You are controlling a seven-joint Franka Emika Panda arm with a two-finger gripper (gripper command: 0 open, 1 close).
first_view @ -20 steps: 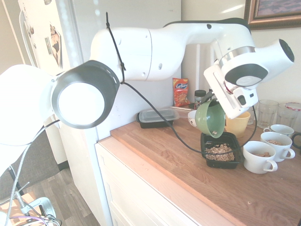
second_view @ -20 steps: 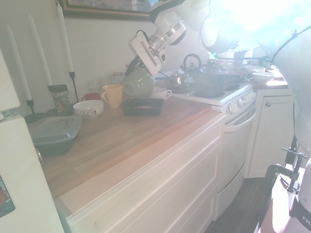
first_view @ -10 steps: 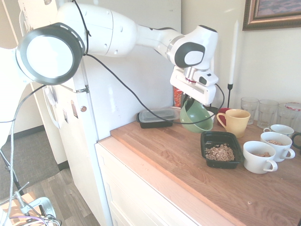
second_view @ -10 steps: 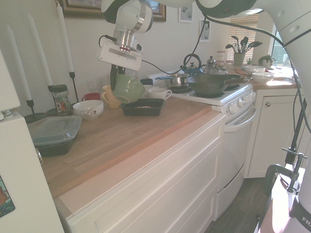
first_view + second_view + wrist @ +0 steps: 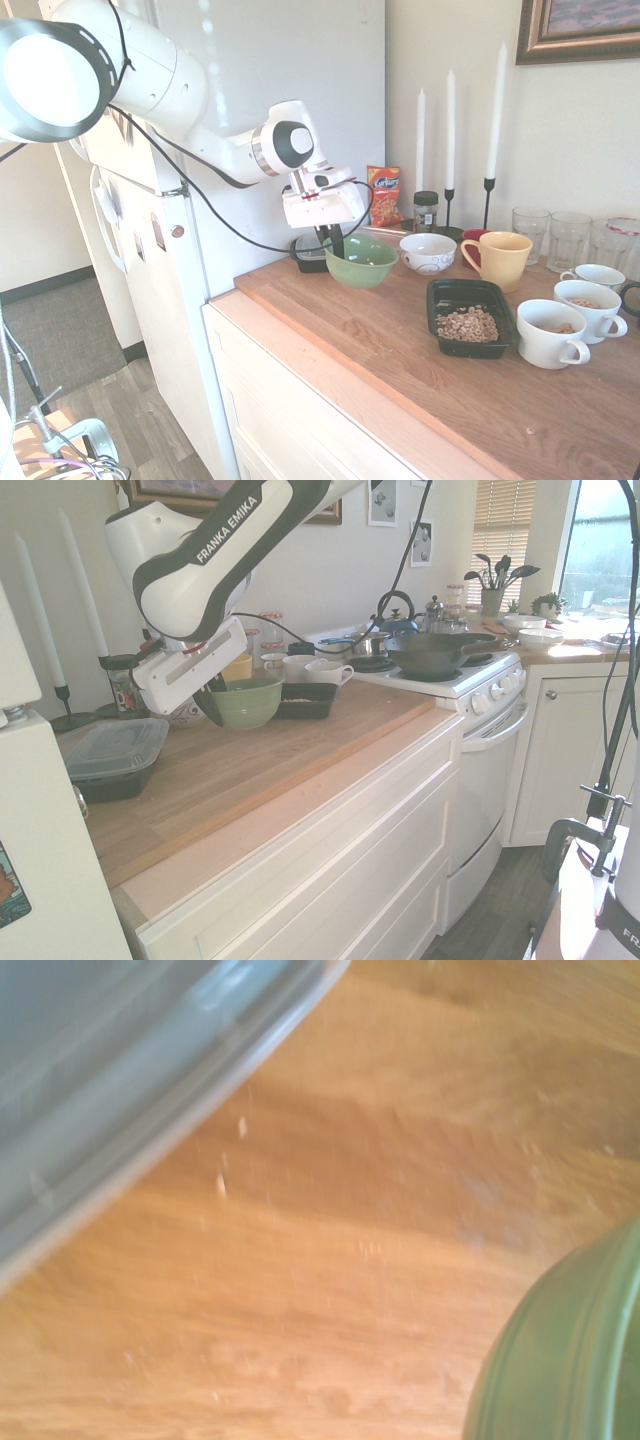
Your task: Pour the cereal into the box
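Note:
The cereal (image 5: 467,323) lies as a heap of tan rings inside the box (image 5: 441,292), a shallow black tray on the wooden counter; the box (image 5: 293,701) also shows in the second exterior view. My gripper (image 5: 329,240) is well to the left of the box, shut on the rim of a light-green bowl (image 5: 362,262). The bowl stands upright, low at the counter, and looks empty. In the second exterior view the gripper (image 5: 212,696) holds the bowl (image 5: 246,702) by its near-left rim. The wrist view shows the bowl's green edge (image 5: 570,1350).
A black container with a clear lid (image 5: 110,755) sits just behind the bowl. Around the box stand a white patterned bowl (image 5: 428,252), a yellow mug (image 5: 497,260) and white cups (image 5: 550,335). Candles, glasses and a snack packet (image 5: 383,195) line the wall. A stove (image 5: 440,670) adjoins the counter.
The arm swung the green bowl away from its tilted pose over the box, moving it left, turning it upright and lowering it to the counter beside the lidded container.

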